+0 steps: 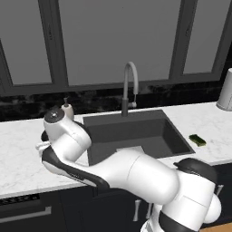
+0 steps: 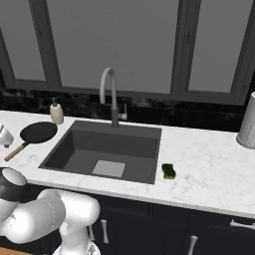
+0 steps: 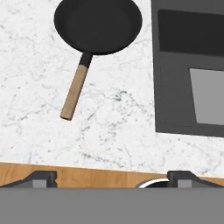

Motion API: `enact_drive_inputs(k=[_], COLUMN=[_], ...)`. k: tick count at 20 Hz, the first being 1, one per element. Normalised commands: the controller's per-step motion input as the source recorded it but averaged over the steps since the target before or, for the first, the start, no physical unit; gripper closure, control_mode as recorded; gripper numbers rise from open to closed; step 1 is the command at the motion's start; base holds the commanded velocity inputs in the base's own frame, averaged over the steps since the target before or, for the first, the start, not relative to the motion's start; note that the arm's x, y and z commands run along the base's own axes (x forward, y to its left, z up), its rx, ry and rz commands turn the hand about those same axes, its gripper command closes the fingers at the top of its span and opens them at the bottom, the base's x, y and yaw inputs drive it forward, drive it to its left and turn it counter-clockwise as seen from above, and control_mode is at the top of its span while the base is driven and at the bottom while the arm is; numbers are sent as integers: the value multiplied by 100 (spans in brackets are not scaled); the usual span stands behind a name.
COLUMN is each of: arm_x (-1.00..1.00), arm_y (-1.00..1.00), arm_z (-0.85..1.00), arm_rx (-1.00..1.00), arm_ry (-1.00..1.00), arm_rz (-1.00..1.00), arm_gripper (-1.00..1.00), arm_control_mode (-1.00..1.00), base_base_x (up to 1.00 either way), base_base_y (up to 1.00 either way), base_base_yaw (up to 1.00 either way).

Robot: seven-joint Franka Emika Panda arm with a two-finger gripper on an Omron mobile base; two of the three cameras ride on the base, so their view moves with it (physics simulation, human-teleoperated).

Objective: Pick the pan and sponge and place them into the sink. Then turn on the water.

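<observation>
Fingers (image 3: 43, 177) stood apart, gripping nothing, above the marble table (image 3: 113, 127), with the pan (image 3: 98, 25) lying left of the sink (image 3: 175, 87); risk judged: grabbing the thin handle (image 3: 75, 89) off-centre could tip the pan onto the rim.

No readable text, labels, brands or numbers anywhere.
</observation>
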Motion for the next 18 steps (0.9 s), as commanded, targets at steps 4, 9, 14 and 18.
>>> enact_drive_inputs(k=[4,9,14,18], arm_x=[2,12,22,30], arm_y=[0,0,0,0], arm_z=[-17,-23,-29,-19], arm_rx=[0,0,0,0], arm_ry=[0,0,-1,-4], arm_rz=[0,0,0,0], arm_gripper=[-100,-100,-100,-100], arm_control_mode=[-100,-100,-100,-100], base_base_x=[0,0,0,0], base_base_y=[0,0,0,0], base_base_yaw=[0,0,0,0])
